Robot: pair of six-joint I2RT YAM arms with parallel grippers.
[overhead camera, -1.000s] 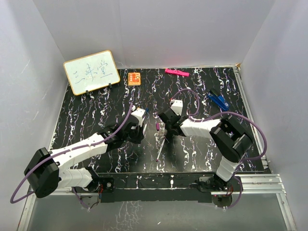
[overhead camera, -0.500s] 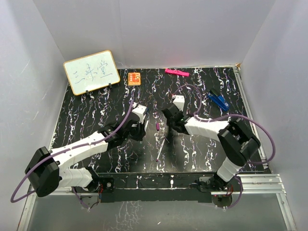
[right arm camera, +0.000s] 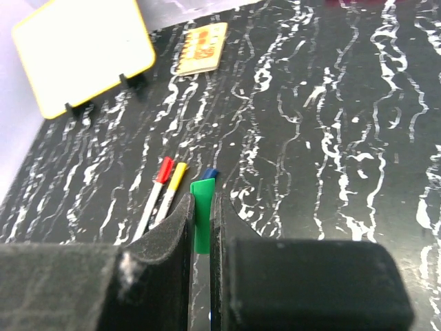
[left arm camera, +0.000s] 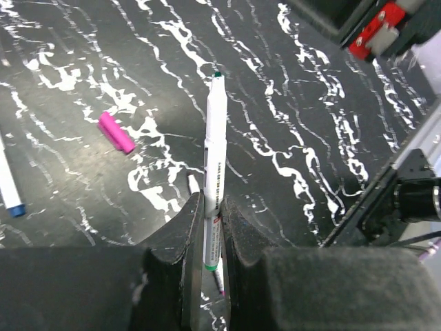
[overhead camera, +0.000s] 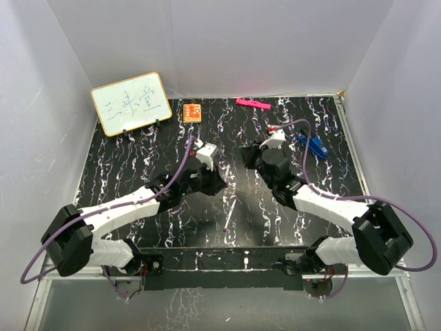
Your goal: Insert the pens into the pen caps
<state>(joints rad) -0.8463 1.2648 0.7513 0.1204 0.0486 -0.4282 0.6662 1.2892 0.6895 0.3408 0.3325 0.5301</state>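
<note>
My left gripper (left arm camera: 210,202) is shut on a white pen (left arm camera: 215,138) with a green tip, which points away from the wrist above the table. My right gripper (right arm camera: 202,205) is shut on the green cap (right arm camera: 201,192). In the top view the left gripper (overhead camera: 219,183) and right gripper (overhead camera: 249,157) face each other a short gap apart over the table's middle. A purple cap (left arm camera: 116,132) lies on the table left of the held pen. A purple-tipped pen (overhead camera: 229,212) lies below the grippers. Red-capped (right arm camera: 160,181) and yellow-capped (right arm camera: 172,183) pens lie side by side, with a blue cap (right arm camera: 209,174) beside them.
A small whiteboard (overhead camera: 131,103) stands at the back left, with an orange card (overhead camera: 192,112) next to it. A pink bar (overhead camera: 253,104) lies at the back edge, and blue clip pieces (overhead camera: 313,144) lie at the right. A blue-ended pen (left arm camera: 8,186) lies far left in the left wrist view.
The right gripper has swung back and up with the green cap, its arm stretching out. The left gripper has moved right with the pen, over where the purple cap lay.
</note>
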